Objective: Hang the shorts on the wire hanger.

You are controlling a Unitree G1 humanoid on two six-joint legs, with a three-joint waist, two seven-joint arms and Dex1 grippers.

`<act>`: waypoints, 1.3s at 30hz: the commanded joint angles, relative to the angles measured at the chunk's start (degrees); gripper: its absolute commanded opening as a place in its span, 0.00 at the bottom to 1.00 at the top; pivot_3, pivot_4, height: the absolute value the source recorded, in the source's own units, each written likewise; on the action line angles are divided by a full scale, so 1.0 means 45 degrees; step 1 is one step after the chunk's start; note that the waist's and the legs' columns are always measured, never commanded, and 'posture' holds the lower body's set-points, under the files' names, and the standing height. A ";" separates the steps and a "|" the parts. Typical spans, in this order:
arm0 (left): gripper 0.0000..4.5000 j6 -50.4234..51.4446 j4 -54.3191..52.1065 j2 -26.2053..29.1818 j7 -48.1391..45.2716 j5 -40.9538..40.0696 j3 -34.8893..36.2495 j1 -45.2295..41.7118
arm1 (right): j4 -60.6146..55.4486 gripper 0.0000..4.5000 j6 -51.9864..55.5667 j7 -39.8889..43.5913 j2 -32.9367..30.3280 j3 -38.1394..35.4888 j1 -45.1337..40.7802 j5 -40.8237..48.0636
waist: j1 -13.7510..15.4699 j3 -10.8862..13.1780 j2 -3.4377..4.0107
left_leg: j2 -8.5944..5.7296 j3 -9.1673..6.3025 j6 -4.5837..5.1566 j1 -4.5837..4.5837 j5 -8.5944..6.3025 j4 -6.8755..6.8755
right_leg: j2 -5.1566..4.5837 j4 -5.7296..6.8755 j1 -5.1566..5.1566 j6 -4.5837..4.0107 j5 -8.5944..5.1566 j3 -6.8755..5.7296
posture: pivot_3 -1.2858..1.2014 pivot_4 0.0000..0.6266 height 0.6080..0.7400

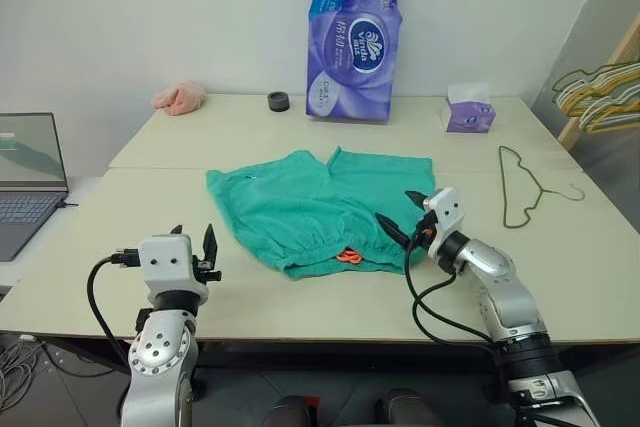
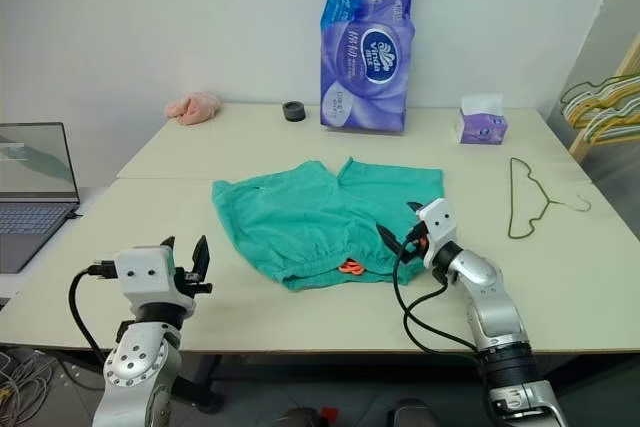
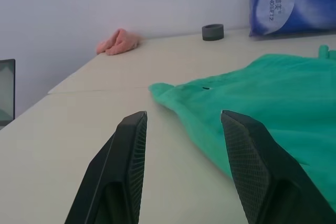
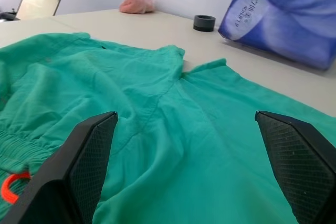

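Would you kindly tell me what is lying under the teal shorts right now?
The shorts lie flat on the table. The orange drawstring peeks out at the waistband. Anything beneath the fabric is covered.

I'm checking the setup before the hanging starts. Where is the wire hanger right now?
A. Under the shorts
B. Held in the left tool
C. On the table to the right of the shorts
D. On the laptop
C: the wire hanger lies flat on the table, apart from the shorts.
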 commanded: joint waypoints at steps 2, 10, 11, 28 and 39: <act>0.52 -0.0788 -0.0294 0.0450 -0.0509 -0.0053 0.0048 -0.0140 | -0.0589 0.99 -0.0834 0.0332 -0.0260 -0.0016 0.0210 -0.0032 | -0.0001 0.0000 -0.0001 | 0.0000 0.0001 0.0000 0.0000 0.0000 0.0000 | 0.0000 -0.0001 0.0000 0.0000 0.0000 0.0000 | 0.49 0.00 1.00; 0.52 -0.1273 -0.0365 0.1106 -0.1763 -0.0556 -0.0009 0.0275 | -0.1326 0.99 -0.0928 0.1388 -0.1084 0.0275 0.1013 0.0059 | -0.0026 0.0001 0.0002 | 0.0004 0.0010 0.0000 0.0001 0.0000 -0.0001 | -0.0001 -0.0003 0.0000 -0.0004 -0.0005 0.0006 | 0.49 0.00 1.00; 0.52 -0.1292 -0.0372 0.1148 -0.1866 -0.0611 0.0018 0.0319 | -0.1422 0.99 -0.0935 0.1548 -0.1179 0.0322 0.1065 0.0101 | -0.0032 0.0001 0.0001 | 0.0009 0.0012 0.0000 0.0001 -0.0001 -0.0001 | -0.0001 -0.0003 -0.0001 -0.0005 -0.0005 0.0007 | 0.48 0.00 1.00; 0.99 -0.0279 0.0294 0.5186 -0.7700 -0.3916 0.0763 0.1306 | -0.0757 1.00 -0.3564 0.4538 -0.3897 0.2735 0.0087 -0.2536 | -0.0521 0.0010 0.0001 | 0.0062 0.0017 -0.0021 0.0010 -0.0020 -0.0008 | 0.0014 0.0001 -0.0006 -0.0113 -0.0068 -0.0009 | 0.46 0.00 1.00; 1.00 -0.0220 0.0821 0.5634 -0.8043 -0.4031 0.1223 0.0707 | 0.2077 0.96 -0.4254 0.3363 -0.3157 0.3858 -0.1308 -0.4843 | -0.0679 -0.0002 -0.0010 | 0.0086 0.0002 -0.0032 0.0014 -0.0027 -0.0009 | 0.0020 0.0003 -0.0003 -0.0101 -0.0045 -0.0001 | 0.47 0.00 1.00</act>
